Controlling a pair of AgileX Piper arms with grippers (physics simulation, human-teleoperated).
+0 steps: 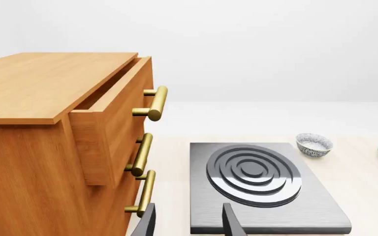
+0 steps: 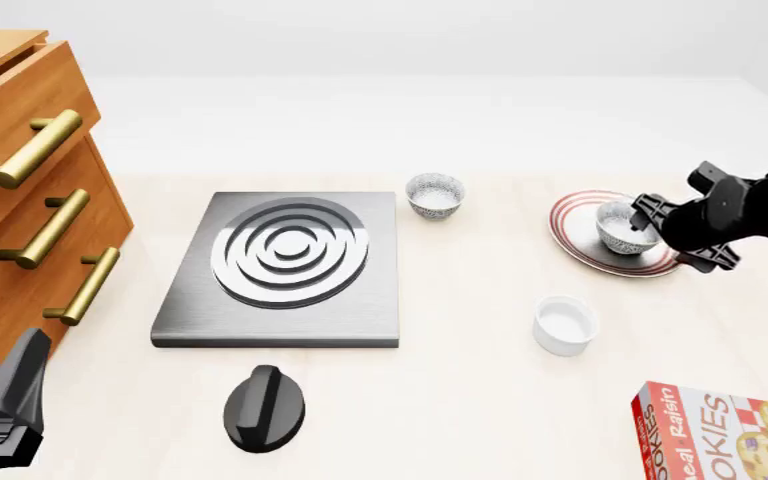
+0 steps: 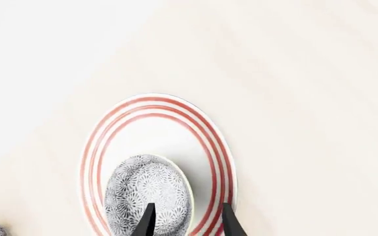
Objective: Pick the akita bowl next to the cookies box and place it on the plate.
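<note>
The akita bowl [image 2: 618, 226] rests on the plate [image 2: 584, 245], on the side nearest my right arm, and looks tilted. In the right wrist view its speckled outside [image 3: 146, 184] shows, with the plate's red rings [image 3: 208, 142] around it. My right gripper [image 2: 654, 232] hovers at the bowl and is open [image 3: 185, 223]: one finger crosses in front of the bowl, the other stands clear of its wall. The cookies box [image 2: 724, 435] lies at the front right corner. My left gripper [image 1: 187, 223] is open and holds nothing, low at the front left [image 2: 11, 395].
A second speckled bowl [image 2: 435, 194] stands beside the stove plate [image 2: 284, 265], whose black knob [image 2: 264, 405] is in front of it. A plain white cup [image 2: 566, 325] sits between plate and box. A wooden drawer cabinet [image 2: 24, 200] with its top drawer open [image 1: 110, 113] fills the left.
</note>
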